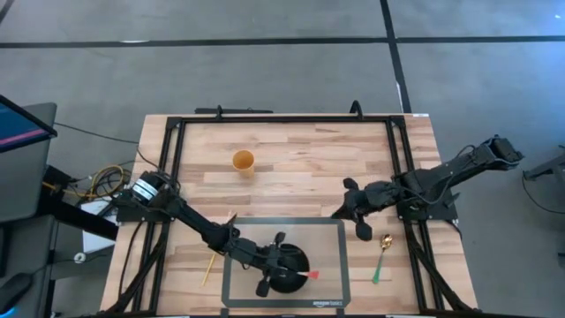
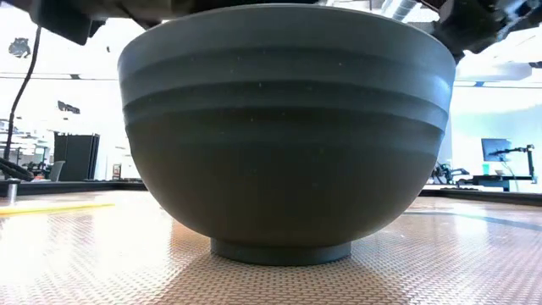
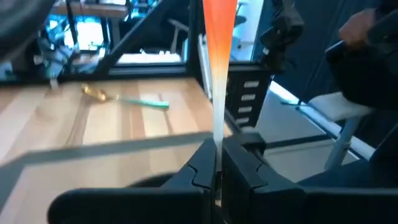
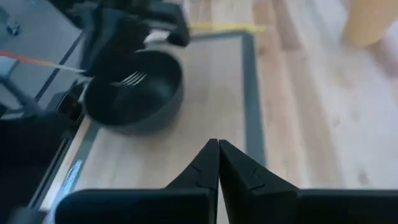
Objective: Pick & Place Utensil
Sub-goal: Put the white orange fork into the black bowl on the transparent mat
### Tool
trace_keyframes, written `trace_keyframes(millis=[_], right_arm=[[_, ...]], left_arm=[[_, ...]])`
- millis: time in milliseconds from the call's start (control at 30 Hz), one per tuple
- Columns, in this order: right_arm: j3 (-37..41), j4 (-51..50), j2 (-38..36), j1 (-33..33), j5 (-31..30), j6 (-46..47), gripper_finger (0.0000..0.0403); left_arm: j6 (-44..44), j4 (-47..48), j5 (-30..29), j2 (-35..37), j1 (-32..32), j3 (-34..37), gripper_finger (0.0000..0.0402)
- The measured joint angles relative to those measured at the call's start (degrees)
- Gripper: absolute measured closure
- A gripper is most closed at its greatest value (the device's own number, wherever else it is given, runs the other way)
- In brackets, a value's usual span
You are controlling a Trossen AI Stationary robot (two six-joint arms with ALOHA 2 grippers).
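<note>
A fork (image 1: 309, 276) with an orange handle (image 3: 219, 50) sits in my left gripper (image 3: 216, 155), which hovers over a dark bowl (image 1: 287, 269) on a grey-framed mat (image 1: 331, 234) at the table's near edge. The fork's tines (image 4: 130, 79) show inside the bowl (image 4: 134, 93). In the low view the bowl (image 2: 284, 135) fills the picture. A gold spoon with a green handle (image 1: 381, 256) lies on the wood right of the mat, also in the left wrist view (image 3: 124, 98). My right gripper (image 1: 335, 214) waits shut above the mat's far right corner (image 4: 217, 144). My left gripper pinches the fork between its two fingers on the pale stretch of the handle (image 3: 216, 134) just below the orange part. It reaches in from the table's left, over the bowl. The handle runs on past the fingertips toward the right. The tines hang in the bowl; whether they touch it, I cannot tell.
An orange cup (image 1: 243, 161) stands far back on the wood. A yellow utensil (image 1: 209, 265) lies left of the mat, under my left arm. Black frame rails (image 1: 402, 159) border the table. Bare wood lies between the cup and the mat.
</note>
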State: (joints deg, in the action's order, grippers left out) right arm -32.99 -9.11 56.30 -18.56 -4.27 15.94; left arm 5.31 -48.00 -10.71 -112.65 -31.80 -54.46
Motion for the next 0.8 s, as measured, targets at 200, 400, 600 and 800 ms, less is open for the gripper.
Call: trace_keyframes(millis=[200, 400, 600, 800], right_arm=[[0.0, 0.9, 4.7, -4.2, 0.0, 2.0, 0.0402], [0.0, 5.2, 10.7, -4.2, 2.4, 2.1, 0.0402], [0.0, 16.3, 16.8, -4.3, 7.6, 2.2, 0.0402], [0.0, 23.1, 22.6, -4.9, 7.9, 3.5, 0.0402]], left_arm=[[2.1, 3.0, -1.0, -2.2, 0.3, 0.1, 0.0389], [4.5, 3.2, -1.7, -2.3, 0.3, 1.4, 0.039], [6.1, 3.2, -1.7, -2.3, 0.3, 2.6, 0.0387], [6.0, 3.2, -1.7, -2.3, 0.3, 2.6, 0.0388]])
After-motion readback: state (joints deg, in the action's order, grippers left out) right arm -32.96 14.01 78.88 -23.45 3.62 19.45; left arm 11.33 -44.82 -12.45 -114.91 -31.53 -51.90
